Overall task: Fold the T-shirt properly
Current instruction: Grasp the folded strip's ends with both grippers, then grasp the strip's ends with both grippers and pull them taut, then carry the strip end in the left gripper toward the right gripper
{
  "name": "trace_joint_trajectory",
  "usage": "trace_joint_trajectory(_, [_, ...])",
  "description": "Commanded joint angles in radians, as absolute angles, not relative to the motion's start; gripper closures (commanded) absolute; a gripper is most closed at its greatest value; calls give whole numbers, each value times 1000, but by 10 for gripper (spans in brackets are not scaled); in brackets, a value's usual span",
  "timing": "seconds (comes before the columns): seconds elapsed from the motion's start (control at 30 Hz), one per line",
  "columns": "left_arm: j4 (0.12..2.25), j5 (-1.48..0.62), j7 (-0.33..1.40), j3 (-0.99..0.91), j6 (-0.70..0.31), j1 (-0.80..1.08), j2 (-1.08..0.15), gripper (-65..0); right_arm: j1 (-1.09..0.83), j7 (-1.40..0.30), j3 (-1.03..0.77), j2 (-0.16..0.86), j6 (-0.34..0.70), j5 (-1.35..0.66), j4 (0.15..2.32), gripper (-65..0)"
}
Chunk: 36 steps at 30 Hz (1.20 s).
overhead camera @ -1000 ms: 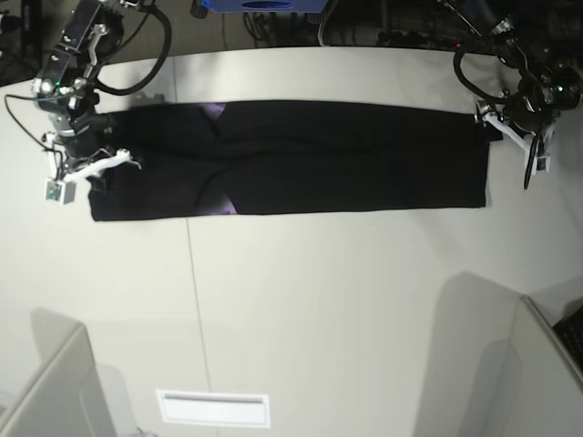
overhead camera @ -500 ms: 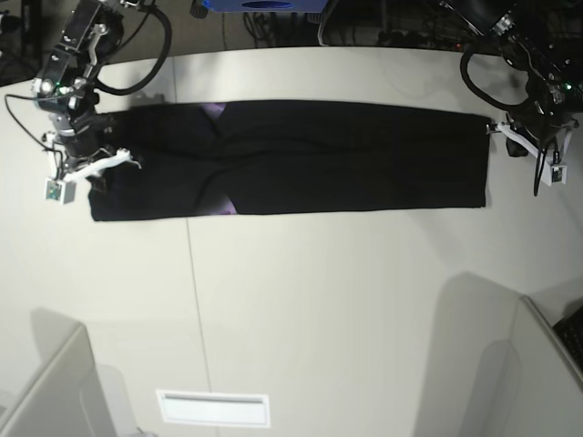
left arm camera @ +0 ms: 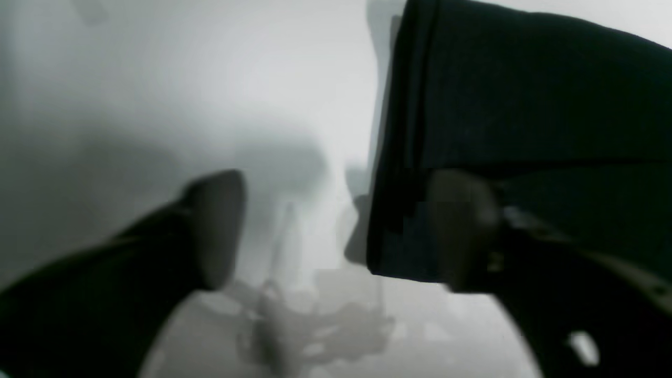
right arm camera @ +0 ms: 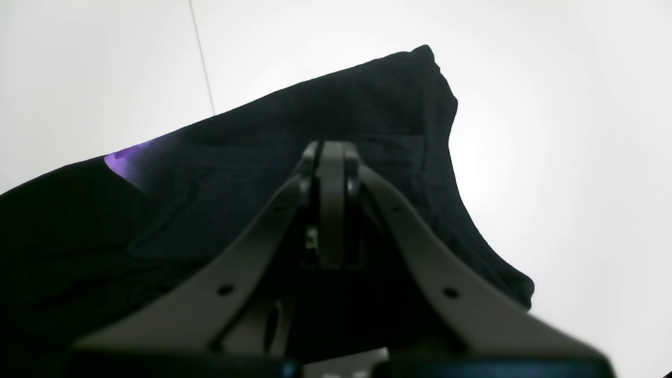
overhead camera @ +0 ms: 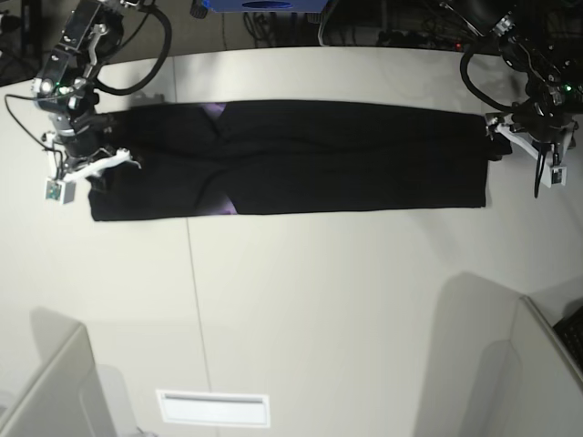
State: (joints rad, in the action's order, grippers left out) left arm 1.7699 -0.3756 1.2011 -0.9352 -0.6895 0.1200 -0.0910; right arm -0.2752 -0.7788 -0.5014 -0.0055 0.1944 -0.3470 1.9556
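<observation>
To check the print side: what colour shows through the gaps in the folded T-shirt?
Purple, peeking from the black T-shirt; the right wrist view shows it best.

A robotics lab or test cell is indicated. A wide, pale surface point(overhead camera: 319, 300) with a thin seam is flanked by two robot arms point(overhead camera: 68, 82) fitted with exposed cabling. Grey partition panels point(overhead camera: 55, 391) are seen at both lower corners, a blue box point(overhead camera: 264, 5) sits behind the far edge among dark cables, and a white label point(overhead camera: 214, 408) is fixed near the front.
</observation>
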Motion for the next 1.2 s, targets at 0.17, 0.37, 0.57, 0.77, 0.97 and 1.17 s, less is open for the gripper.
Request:
trace_joint_trajectory(0.17, [1707, -383, 1184, -898, -698, 88, -102, -535, -269, -756, -503, 1, 199, -355, 1972, 0])
trace_joint_trajectory(0.37, [1560, -381, 1136, -849, -698, 44, -102, -522, -278, -756, -503, -1, 199, -355, 1974, 0])
trace_joint_trajectory(0.57, [1529, -381, 1118, -814, -654, 44, -102, -360, -294, -756, -506, -1, 199, -357, 1974, 0])
trace_joint_trajectory(0.77, [1527, -381, 1118, -823, -636, 44, -111, 0, -297, -754, -506, 1, 199, -357, 1975, 0])
trace_joint_trajectory(0.97, [1566, -381, 1112, -825, -624, 44, -166, 0, -297, -754, -506, 1, 199, -357, 1975, 0])
trace_joint_trajectory(1.17, [1857, -326, 1112, -742, -576, 117, -165, 0, -292, -754, -515, 1, 199, -357, 1975, 0])
